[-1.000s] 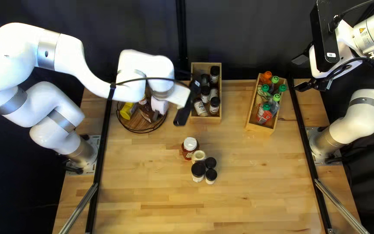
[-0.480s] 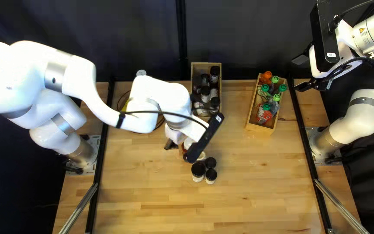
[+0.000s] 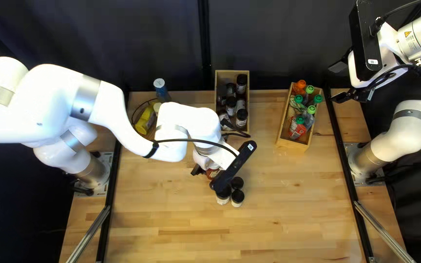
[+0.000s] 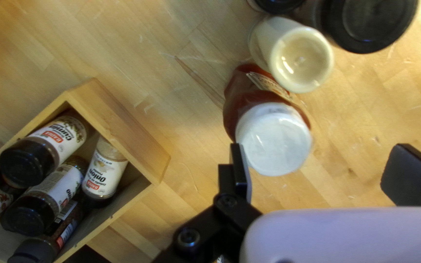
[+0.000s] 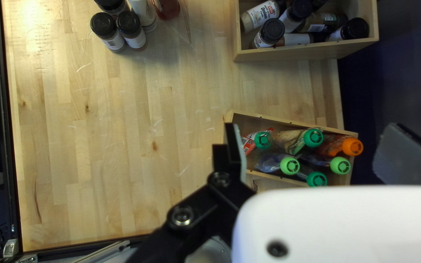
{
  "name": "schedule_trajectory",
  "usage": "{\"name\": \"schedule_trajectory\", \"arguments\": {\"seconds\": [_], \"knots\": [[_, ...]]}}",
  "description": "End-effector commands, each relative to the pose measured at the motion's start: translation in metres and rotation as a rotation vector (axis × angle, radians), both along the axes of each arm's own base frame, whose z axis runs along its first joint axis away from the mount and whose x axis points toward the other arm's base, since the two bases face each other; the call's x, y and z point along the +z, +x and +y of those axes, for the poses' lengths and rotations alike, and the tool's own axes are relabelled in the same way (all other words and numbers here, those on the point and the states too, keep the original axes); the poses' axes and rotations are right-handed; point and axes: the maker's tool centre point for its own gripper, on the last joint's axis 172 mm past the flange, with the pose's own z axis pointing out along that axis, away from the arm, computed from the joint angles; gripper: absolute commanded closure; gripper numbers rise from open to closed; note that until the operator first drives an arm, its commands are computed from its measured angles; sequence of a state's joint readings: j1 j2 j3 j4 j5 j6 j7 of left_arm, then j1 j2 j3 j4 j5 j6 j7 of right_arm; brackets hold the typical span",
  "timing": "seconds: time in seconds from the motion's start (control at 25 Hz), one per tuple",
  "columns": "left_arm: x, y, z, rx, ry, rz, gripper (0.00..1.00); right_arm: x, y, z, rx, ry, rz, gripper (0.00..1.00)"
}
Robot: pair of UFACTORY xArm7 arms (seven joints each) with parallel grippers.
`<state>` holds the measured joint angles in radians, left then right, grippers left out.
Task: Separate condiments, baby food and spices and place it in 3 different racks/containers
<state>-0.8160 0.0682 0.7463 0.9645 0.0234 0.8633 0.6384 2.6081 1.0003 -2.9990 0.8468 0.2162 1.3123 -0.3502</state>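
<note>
Presently catalogued, on a wooden table (image 3: 171,224):

Left gripper (image 3: 199,170): 1 item, black, set wide, 2 fingers well apart, gripping nothing; lowered near the table's middle group, beside the red jar.

Red jar (image 4: 232,117): 1, with white lid (image 4: 275,140), just ahead of the left gripper, near 1 finger.

Cream jar (image 4: 302,58): 1, just beside the red jar, on the side away from the left gripper.

Black-capped jars (image 3: 238,197): 3, close together next to the cream jar.

Right gripper (image 3: 339,82): 1, raised at the upper right of the top left view, likewise wide, with nothing held.

Spice box (image 4: 125,126): 1, wooden, packed with black-capped spice jars (image 4: 103,173), some tilted or lying.

Pouch box (image 3: 291,143): 1, wooden, set askew near the table's far edge, right of the spice box in the top left view; inside, 6 baby food pouches (image 5: 290,166), 5 green-capped, 1 orange-capped.

Round rack (image 3: 137,108): 1, wire-rimmed, partly hidden behind the left arm; at its left side, 1 yellow bottle (image 3: 145,121), tilted. Near its far side, 1 blue container (image 3: 162,91), pale-topped; inside or outside the rim, impossible to tell.
</note>
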Motion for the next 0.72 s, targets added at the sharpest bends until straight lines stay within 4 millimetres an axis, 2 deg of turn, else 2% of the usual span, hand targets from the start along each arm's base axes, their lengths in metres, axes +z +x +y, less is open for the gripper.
{"name": "schedule_trajectory", "arguments": {"seconds": [0.04,0.2,0.24,0.28,0.52,0.6,0.72], "knots": [[-0.009,-0.001,0.003,0.01,0.017,-0.001,0.0,0.0,0.0,0.0,0.0,0.0,0.0,0.0],[-0.017,-0.001,0.004,0.008,0.035,0.003,0.0,0.0,0.0,0.0,0.0,0.0,0.0,0.0],[-0.018,-0.001,0.005,0.006,0.039,0.003,0.15,0.0,0.0,0.0,0.0,0.0,0.0,0.0],[-0.018,-0.001,0.005,0.006,0.042,0.003,1.0,0.0,0.0,0.0,0.0,0.0,0.0,0.0],[-0.008,-0.004,-0.004,-0.039,0.045,0.019,1.0,0.0,0.0,0.0,0.0,0.0,0.0,0.0],[-0.001,-0.012,-0.004,-0.051,0.04,0.028,1.0,0.0,0.0,0.0,0.0,0.0,0.0,0.0],[0.013,-0.034,0.003,-0.057,0.021,0.039,1.0,0.0,0.0,0.0,0.0,0.0,0.0,0.0]]}}
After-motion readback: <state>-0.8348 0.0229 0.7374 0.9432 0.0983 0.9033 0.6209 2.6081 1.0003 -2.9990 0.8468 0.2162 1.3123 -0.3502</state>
